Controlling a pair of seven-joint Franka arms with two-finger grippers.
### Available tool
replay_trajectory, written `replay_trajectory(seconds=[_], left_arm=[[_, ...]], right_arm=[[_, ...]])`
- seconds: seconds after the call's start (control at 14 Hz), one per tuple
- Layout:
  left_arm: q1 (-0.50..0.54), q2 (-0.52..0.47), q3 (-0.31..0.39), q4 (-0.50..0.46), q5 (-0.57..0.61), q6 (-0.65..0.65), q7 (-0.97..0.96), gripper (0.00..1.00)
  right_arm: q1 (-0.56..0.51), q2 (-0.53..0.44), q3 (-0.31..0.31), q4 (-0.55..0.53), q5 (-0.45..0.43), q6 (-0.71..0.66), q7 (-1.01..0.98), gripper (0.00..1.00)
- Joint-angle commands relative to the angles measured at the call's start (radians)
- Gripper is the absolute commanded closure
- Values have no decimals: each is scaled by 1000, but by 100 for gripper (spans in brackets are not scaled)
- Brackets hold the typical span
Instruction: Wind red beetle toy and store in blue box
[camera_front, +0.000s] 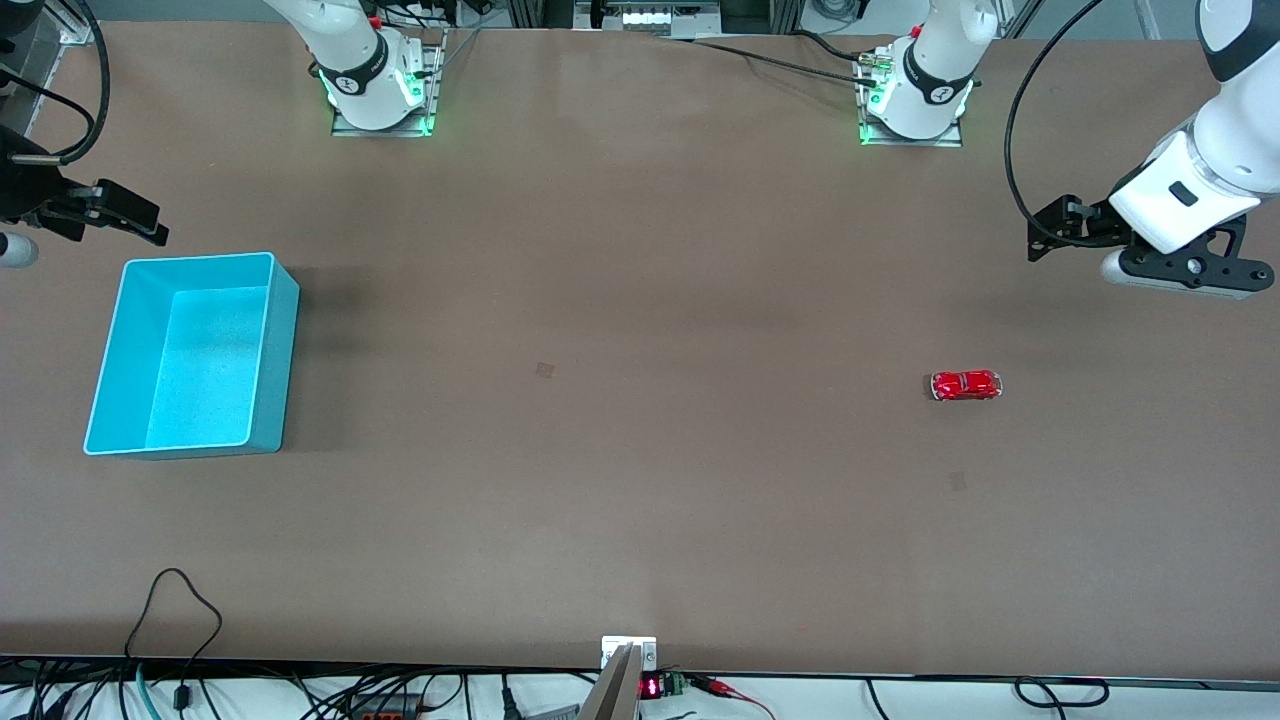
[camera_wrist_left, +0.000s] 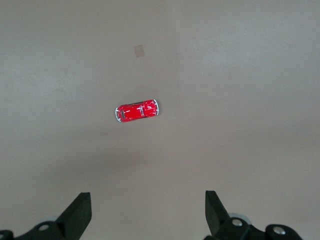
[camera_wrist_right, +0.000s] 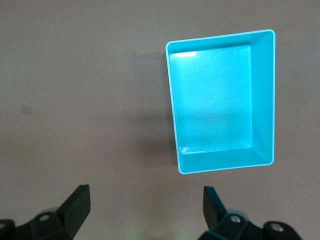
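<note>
Brown bench (camera_front: 640, 300) is carrying an empty light-blue rectangular plastic box (camera_front: 275, 350) toward the right arm's end; right tool (camera_wrist_right: 145, 212) is hovering spread beside it. Left tool (camera_wrist_left: 147, 212), spread, is hanging above the tiny glossy red beetle toy (camera_front: 966, 385), which is sitting toward the left arm's end, probably light, hard and slippery; pinch its flanks.

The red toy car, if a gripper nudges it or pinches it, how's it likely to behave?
The red toy car sits on its wheels on the flat table, so a push along its length would probably send it rolling. Its glossy, rounded body may slip between fingers, so a pinch across the sides looks safer. It is tiny and looks rigid, so likely light.
</note>
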Motion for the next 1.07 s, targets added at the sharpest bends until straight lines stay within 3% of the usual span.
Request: replay_trajectory(seconds=[0.0,0.29,0.64,0.71,1.0], left_arm=[[3,9,1,25,-17,-20,23,0],[3,12,1,30,-19,-33,9,0],[-3,50,0,37,-20,-170,24,0],[3,141,0,30,-17,-123,263,0],[43,222,1,37,-14,44,692,0]], right_arm=[[-4,5,3,15,3,-6,-8,0],[0,4,3,15,0,-6,-8,0],[-1,4,3,15,2,-8,-8,0],[-1,4,3,15,2,-6,-8,0],[-1,4,3,15,-1,-5,-8,0]])
